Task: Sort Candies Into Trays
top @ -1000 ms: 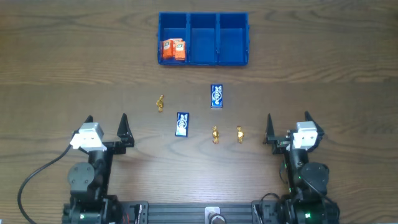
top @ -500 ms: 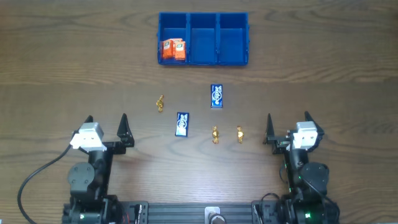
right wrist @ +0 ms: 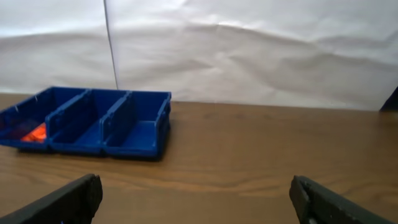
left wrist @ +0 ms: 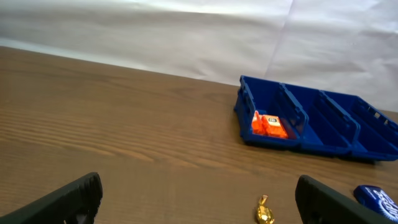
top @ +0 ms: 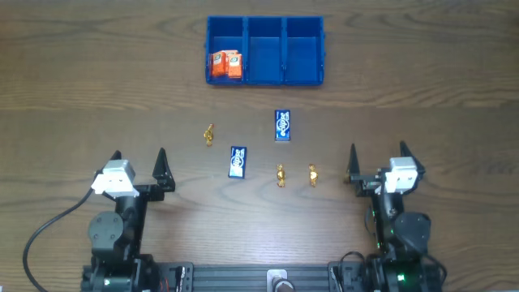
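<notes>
A blue three-compartment tray stands at the far middle of the table, with two orange candies in its left compartment. On the table lie two blue-wrapped candies and three gold-wrapped candies. My left gripper stands open near the front left, holding nothing. My right gripper stands open near the front right, just right of the nearest gold candy. The left wrist view shows the tray, the orange candies and one gold candy. The right wrist view shows the tray.
A white backdrop stands behind the table's far edge. Bare wooden table spreads to the left and right of the tray and candies.
The right gripper has shifted very slightly upward. Nothing else has moved.
</notes>
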### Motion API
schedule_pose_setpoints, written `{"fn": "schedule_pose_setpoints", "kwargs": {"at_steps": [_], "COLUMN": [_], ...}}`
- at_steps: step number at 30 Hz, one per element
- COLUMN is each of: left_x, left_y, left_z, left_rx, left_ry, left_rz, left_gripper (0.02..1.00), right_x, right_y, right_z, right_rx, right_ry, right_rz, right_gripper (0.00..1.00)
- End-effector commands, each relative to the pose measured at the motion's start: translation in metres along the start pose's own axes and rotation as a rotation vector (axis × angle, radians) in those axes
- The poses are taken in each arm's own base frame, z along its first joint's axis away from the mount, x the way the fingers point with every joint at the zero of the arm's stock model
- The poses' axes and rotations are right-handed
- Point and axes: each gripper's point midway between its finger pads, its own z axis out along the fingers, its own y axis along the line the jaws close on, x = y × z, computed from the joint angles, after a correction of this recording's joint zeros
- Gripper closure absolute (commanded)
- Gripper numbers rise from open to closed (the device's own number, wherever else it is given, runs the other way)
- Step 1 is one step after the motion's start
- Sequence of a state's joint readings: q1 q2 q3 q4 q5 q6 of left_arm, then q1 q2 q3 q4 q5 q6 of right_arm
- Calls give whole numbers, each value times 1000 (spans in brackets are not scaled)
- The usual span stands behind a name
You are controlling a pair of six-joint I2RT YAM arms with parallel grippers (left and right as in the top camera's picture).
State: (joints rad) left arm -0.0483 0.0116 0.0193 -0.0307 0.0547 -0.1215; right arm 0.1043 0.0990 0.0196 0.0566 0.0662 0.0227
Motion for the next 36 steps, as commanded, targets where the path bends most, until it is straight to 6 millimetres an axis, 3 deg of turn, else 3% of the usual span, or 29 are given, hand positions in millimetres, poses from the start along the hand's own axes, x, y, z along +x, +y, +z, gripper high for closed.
{"fn": "schedule_pose_setpoints", "kwargs": {"at_steps": [1, 7, 9, 16, 20, 27, 33, 36], "left_x": [16, 16, 16, 16, 16, 16, 16, 16], "left_y": [2, 2, 2, 2, 2, 2, 2, 2], "left_z": [1, 1, 1, 1, 1, 1, 1, 1], "left_rx": [-1, -1, -1, -1, -1, -1, -1, -1], "left_ry": [51, 51, 51, 51, 51, 51, 51, 51], "left_rz": [20, 20, 20, 20, 20, 20, 20, 20], "left_gripper": [20, 20, 20, 20, 20, 23, 20, 20], "right_x": [-15, -9, -4, 25, 44, 81, 121, 139], "right_y": [10, 32, 49, 144, 189, 265, 302, 309], "right_z": [20, 62, 73, 97, 93, 64, 50, 45], "right_rx": [-38, -73, -99, -146, -138, -137, -114, -90], "right_ry": [149, 500, 622, 1026, 1191, 1356, 1425, 1453], "right_rz": [135, 216, 206, 147, 124, 53, 14, 1], "right_gripper": [1, 3, 3, 3, 3, 3, 3, 3]}}
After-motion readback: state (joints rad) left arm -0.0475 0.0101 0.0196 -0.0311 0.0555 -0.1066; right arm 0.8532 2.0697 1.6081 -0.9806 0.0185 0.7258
